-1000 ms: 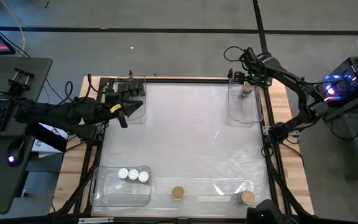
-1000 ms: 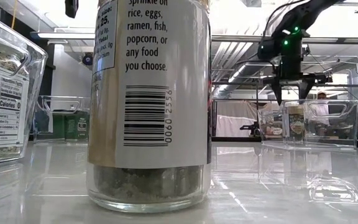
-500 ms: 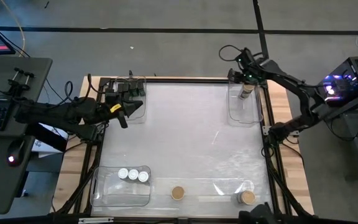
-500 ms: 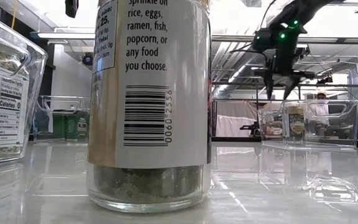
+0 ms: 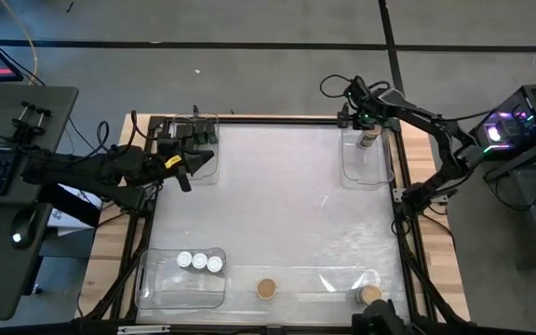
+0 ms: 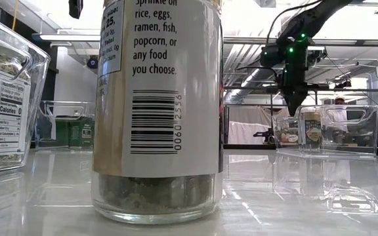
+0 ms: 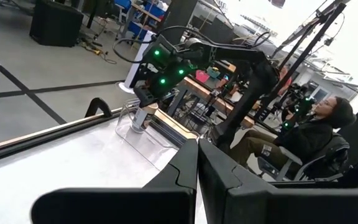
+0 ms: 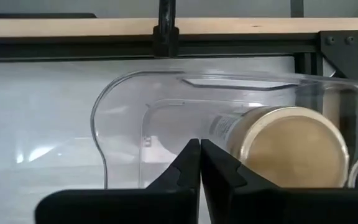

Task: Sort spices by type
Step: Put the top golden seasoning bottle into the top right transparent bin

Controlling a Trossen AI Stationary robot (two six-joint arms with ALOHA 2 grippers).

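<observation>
At the far right corner of the bench, the right hand hangs just above a clear bin, its two fingers pressed together on nothing. Inside that bin a tan-lidded spice jar stands at the far end; in the right wrist view the jar's lid shows close beside the shut fingertips, apart from them. The left hand rests at the far left, over another clear bin, its fingers likewise shut and empty. Along the near edge, three white-topped jars sit in a row inside a clear bin at the left. A tan-topped jar stands on the bare bench near the middle of that edge, and another tan-topped jar stands further right. Beyond the bench, in the left wrist view, a person sits in a chair.
</observation>
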